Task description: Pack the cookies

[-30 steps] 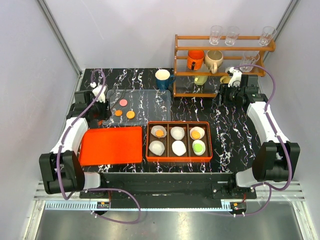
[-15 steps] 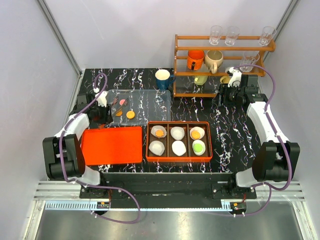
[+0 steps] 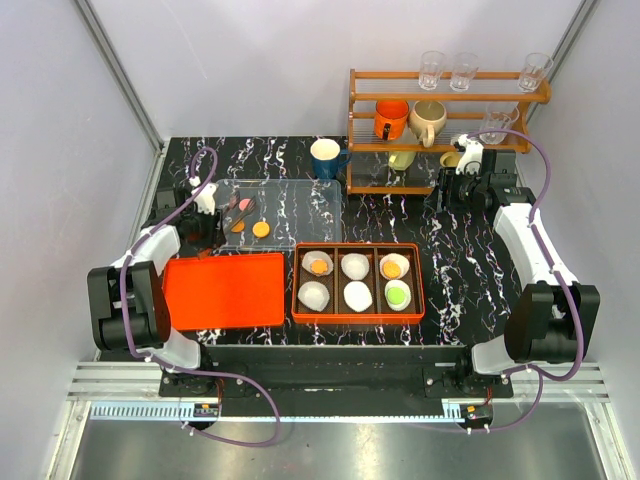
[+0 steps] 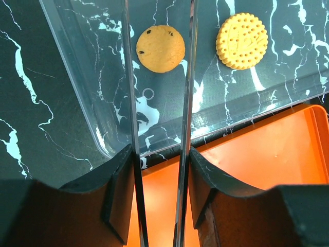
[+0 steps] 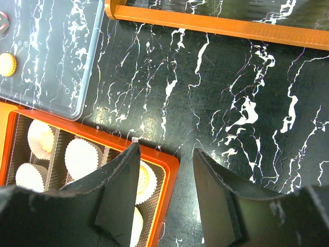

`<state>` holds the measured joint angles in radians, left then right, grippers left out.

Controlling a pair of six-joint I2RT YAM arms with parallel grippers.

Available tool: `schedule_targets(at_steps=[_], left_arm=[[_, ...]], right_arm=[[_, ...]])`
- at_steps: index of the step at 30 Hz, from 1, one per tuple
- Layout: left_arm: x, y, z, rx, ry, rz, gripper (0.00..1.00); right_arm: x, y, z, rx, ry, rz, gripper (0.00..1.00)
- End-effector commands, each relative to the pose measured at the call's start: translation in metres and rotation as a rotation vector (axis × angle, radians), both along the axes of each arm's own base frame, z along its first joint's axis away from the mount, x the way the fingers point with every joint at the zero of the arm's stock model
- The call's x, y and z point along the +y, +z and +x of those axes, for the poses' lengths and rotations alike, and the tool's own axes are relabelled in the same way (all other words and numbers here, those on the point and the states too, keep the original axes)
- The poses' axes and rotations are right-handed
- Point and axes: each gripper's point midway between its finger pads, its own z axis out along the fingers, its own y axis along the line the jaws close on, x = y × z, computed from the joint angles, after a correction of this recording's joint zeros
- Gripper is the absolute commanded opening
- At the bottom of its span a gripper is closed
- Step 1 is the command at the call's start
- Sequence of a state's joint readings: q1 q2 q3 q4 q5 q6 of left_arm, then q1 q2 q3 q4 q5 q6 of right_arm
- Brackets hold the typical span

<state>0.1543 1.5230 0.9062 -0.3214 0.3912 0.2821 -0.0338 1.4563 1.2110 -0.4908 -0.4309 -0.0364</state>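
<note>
**Cookies and arms, three views.** We see six cookies [image 3: 261, 229], all lying flat and face up. They are round, so they have no long axis and point no way.

Three lie apart from one another on the clear tray [image 3: 300, 195]. The pink cookie [image 3: 246, 204] is toward the tray's 9 o'clock edge. The speckled cookie [image 3: 238, 226] and the dotted cookie [image 3: 261, 229] lie at 6 o'clock of it.

Three more sit in white paper liners [image 3: 356, 265] in the orange box [image 3: 358, 318]. One orange cookie [image 3: 319, 266] is in the far-left compartment and another in the far-right. The green cookie [image 3: 398, 294] is in the near-right compartment.

The orange lid [image 3: 222, 290] lies at 9 o'clock of the box, and the wooden rack [image 3: 448, 95] stands at 1 o'clock.

- **Left arm:** it is folded at the table's 7 o'clock corner, with the forearm reaching toward 12 o'clock. The left gripper [image 3: 205, 205] points down over the tray's near-left corner, its jaws partly closed on a pair of tongs.
- **Right arm:** it stretches from 5 o'clock toward 12 o'clock. The right gripper [image 3: 468, 165] is beside the rack, over the bare table [image 5: 247, 103], with its jaws spread.

Only the left wrist view shows the cookies' surfaces: dark specks on one, a ring of dots on the other. There the speckled cookie sits at 12 o'clock, in line with the gap between the fingers [image 4: 121, 190]. Only the overhead view shows the green cookie.
</note>
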Motion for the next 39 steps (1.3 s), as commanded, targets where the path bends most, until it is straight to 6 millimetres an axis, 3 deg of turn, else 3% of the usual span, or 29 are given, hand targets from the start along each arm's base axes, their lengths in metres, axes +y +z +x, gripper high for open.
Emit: schedule_targets(at_steps=[1, 13, 26, 32, 38, 39], left_arm=[[0.0, 0.005, 0.007, -0.056, -0.028, 0.005, 0.43], [-0.002, 0.012, 0.003, -0.072, -0.04, 0.006, 0.32], [-0.016, 0.065, -0.004, -0.184, -0.101, -0.032, 0.28], [-0.042, 0.099, -0.017, -0.223, -0.204, -0.112, 0.28], [-0.092, 0.122, -0.046, -0.25, -0.39, -0.127, 0.28], [-0.11, 0.123, -0.054, -0.249, -0.449, -0.134, 0.28]], right_arm=[[-0.001, 0.007, 0.007, -0.038, 0.008, 0.001, 0.54], [-0.001, 0.008, 0.007, -0.041, 0.005, 0.0, 0.54], [-0.001, 0.007, 0.007, -0.038, 0.005, 0.002, 0.54], [0.0, 0.008, 0.008, -0.038, 0.005, 0.004, 0.54], [-0.001, 0.008, 0.008, -0.038, 0.003, 0.005, 0.54], [-0.001, 0.007, 0.008, -0.035, 0.003, 0.005, 0.54]])
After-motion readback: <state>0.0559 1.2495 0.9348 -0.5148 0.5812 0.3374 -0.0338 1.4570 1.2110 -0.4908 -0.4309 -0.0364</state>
